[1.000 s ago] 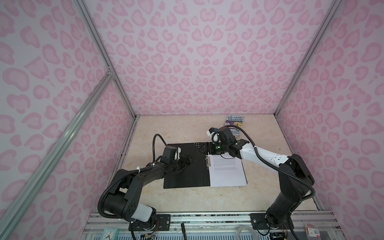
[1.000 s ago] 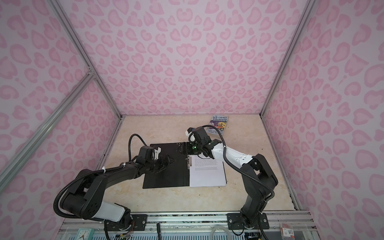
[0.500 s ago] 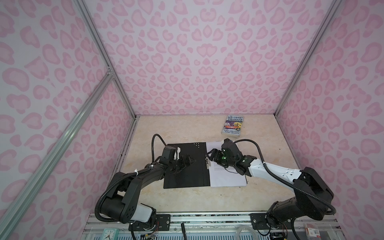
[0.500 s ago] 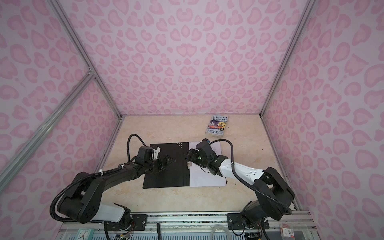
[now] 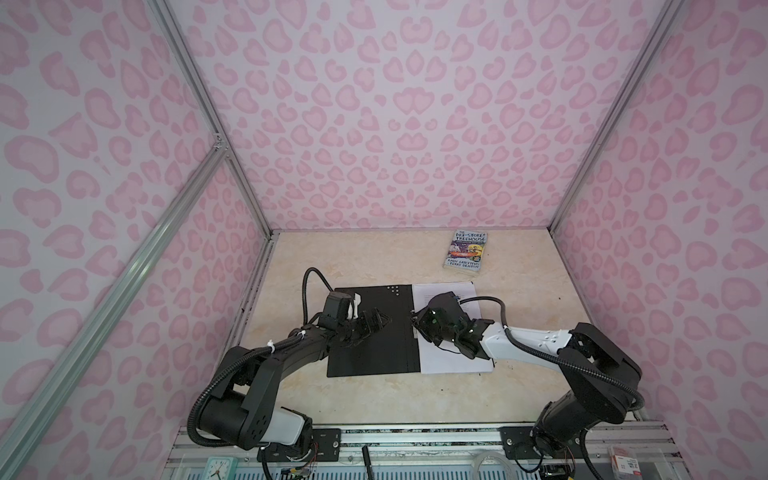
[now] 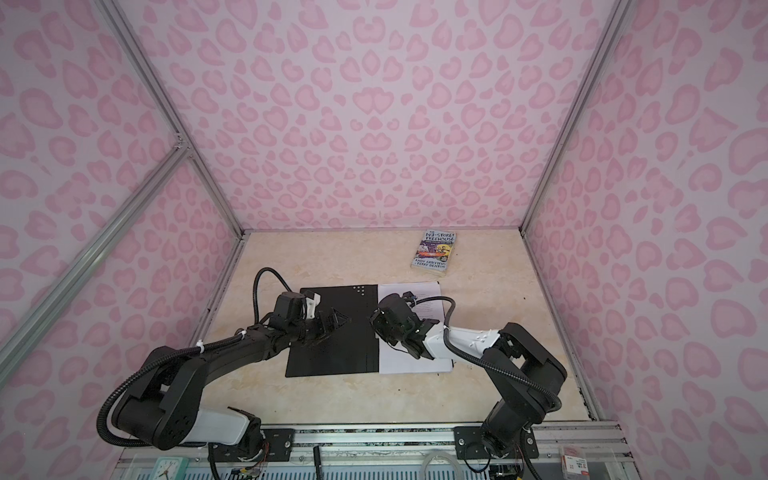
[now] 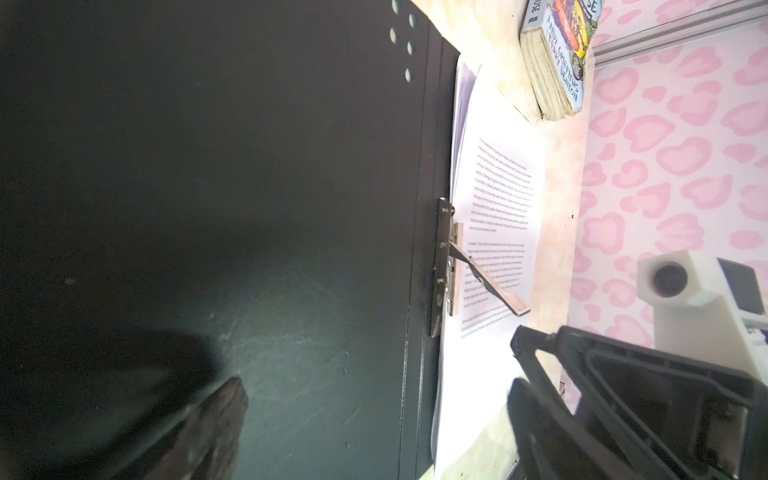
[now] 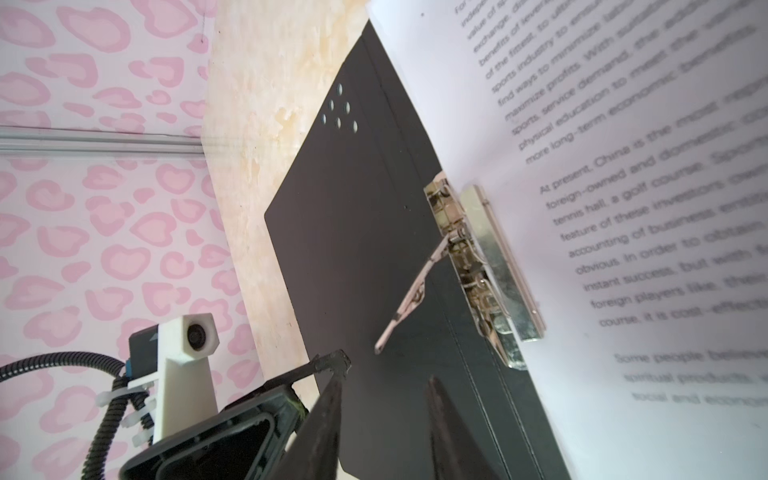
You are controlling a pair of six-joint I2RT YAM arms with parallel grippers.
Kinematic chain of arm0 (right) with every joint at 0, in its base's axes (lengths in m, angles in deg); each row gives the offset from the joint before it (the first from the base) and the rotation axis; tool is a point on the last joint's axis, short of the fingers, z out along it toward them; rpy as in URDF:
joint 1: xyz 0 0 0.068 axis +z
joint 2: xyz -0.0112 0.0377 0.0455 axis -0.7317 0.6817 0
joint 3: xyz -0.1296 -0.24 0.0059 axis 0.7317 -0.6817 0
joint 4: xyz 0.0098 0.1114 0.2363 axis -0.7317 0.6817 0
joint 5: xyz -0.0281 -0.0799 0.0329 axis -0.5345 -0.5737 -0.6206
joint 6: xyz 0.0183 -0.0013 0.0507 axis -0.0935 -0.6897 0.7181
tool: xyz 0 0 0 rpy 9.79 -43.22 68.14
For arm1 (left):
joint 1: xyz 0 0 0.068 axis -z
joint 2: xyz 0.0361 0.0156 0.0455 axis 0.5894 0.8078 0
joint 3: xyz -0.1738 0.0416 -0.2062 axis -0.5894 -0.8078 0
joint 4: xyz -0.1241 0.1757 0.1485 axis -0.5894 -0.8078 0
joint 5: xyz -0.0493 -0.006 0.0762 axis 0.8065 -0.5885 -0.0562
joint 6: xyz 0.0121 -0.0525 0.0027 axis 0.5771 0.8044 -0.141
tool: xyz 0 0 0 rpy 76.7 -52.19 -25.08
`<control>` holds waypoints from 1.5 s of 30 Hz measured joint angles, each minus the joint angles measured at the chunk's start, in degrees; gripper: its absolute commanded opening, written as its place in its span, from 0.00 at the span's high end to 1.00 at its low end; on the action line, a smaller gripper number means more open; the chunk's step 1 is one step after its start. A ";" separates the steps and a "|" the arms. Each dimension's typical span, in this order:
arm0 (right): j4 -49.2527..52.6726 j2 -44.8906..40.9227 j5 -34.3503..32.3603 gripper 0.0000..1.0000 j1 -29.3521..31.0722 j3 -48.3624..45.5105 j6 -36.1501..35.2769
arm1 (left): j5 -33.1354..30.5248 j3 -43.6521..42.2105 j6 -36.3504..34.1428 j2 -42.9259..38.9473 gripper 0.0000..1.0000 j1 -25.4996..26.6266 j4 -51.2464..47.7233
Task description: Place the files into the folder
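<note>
The folder (image 5: 374,353) (image 6: 332,357) lies open and flat, black inside up. The files (image 5: 457,361) (image 6: 415,361), white printed sheets, cover its right half. At the spine, the metal clip (image 8: 478,257) (image 7: 442,257) has its flat bar over the sheets' edge and its lever (image 8: 411,295) raised. My right gripper (image 5: 414,322) (image 8: 386,378) hovers at the spine just short of the lever, with its jaws narrowly open and nothing between them. My left gripper (image 5: 376,322) (image 7: 374,399) hangs wide open over the folder's bare left half.
A paperback book (image 5: 465,251) (image 6: 436,253) lies at the back right of the beige table (image 5: 374,399). Pink patterned walls close in three sides. The two grippers' fingertips are close together over the folder's middle.
My right gripper has come from the folder's far end toward the front along the spine to the clip, and its jaws have narrowed. The left arm has stayed put.
</note>
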 measured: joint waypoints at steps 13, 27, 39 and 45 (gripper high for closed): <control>-0.39 2.01 0.07 0.80 -0.96 1.44 2.71 | 0.00 -0.09 0.00 -0.11 0.01 0.00 0.00; -2.95 3.13 1.53 0.92 -0.96 0.52 4.31 | 0.00 -0.09 0.00 -0.11 0.01 0.00 0.00; -3.34 2.47 1.49 0.83 -1.03 -0.72 4.72 | 0.00 -0.11 0.02 -0.11 0.01 -0.02 0.00; -4.87 2.49 1.92 0.82 -1.44 -0.83 4.50 | 0.00 -0.11 0.02 -0.11 0.01 -0.02 0.00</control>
